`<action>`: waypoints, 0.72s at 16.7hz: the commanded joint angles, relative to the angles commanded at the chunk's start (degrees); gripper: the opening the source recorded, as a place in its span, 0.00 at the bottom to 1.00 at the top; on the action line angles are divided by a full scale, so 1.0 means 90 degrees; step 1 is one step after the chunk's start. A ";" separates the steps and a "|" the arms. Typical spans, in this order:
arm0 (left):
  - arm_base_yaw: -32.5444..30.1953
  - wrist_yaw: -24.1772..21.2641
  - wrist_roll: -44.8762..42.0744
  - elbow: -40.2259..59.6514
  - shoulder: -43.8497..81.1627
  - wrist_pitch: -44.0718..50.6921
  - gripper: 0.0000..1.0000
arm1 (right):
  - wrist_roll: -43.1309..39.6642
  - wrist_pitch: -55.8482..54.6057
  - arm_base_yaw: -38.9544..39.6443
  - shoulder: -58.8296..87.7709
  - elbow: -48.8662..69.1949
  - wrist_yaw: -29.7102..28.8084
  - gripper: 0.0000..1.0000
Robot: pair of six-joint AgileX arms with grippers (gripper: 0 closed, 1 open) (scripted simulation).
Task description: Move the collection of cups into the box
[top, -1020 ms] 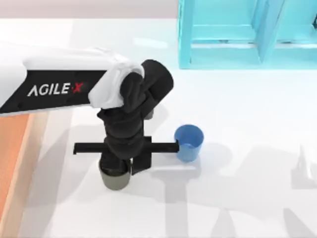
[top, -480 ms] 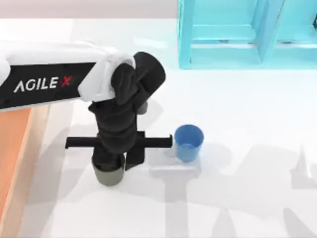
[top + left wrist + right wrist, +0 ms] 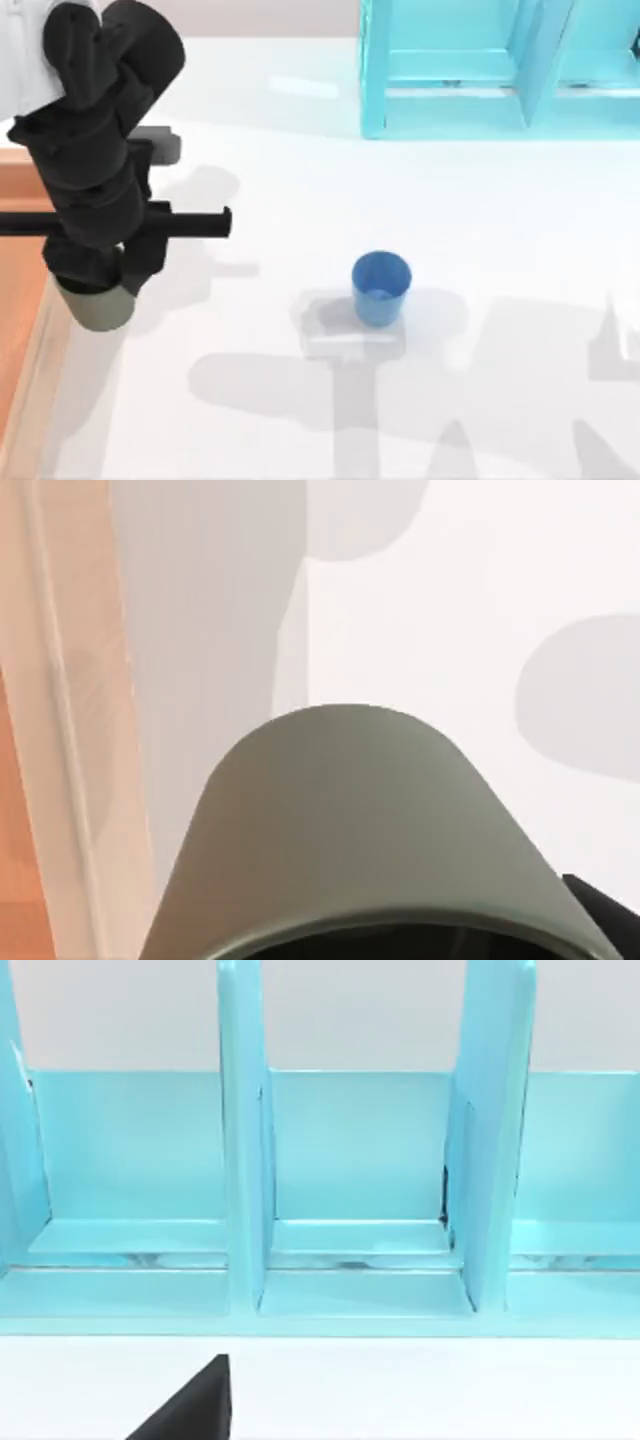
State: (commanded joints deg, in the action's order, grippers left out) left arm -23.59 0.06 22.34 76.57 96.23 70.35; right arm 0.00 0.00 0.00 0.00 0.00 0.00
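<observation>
Olive-green cup (image 3: pixel 97 306): held at the left gripper (image 3: pixel 92 285), over the worktop's left edge, just beside the box's pale rim. Appears lifted clear of the surface, though the overhead angle leaves that uncertain. In the left wrist view the cup (image 3: pixel 380 830) is seen close up, with the rim of the box (image 3: pixel 60 730) alongside it.

Blue cup (image 3: pixel 381 287): upright on the white worktop (image 3: pixel 480 230), near its middle, well apart from the olive-green cup and from the box. Untouched, open end up.

Box (image 3: pixel 22 330): orange-brown wood with a lighter rim, at the far left of the worktop, partly out of frame.

Left gripper: closed around the olive-green cup from above; the black wrist body covers the fingers in the top view.

Right gripper (image 3: pixel 185 1410): a dark fingertip shows in the right wrist view, facing the shelf; how far apart its fingers stand cannot be told.

Light-blue shelf frame (image 3: pixel 500 70): at the back right of the worktop, upright dividers forming compartments (image 3: pixel 360 1160).
</observation>
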 joint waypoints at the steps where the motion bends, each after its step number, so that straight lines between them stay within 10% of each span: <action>1: 0.0024 0.0000 -0.0024 0.0004 -0.0024 0.0024 0.00 | 0.0000 0.0000 0.0000 0.0000 0.0000 0.0000 1.00; 7: 0.0231 -0.0008 -0.0263 -0.0022 -0.0070 0.0114 0.00 | 0.0000 0.0000 0.0000 0.0000 0.0000 0.0000 1.00; 12: 0.1872 -0.0121 -0.1858 -0.0193 -0.0629 0.0587 0.00 | 0.0000 0.0000 0.0000 0.0000 0.0000 0.0000 1.00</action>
State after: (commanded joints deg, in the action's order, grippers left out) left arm -6.74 -1.03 5.61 74.84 90.57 75.63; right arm 0.00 0.00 0.00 0.00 0.00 0.00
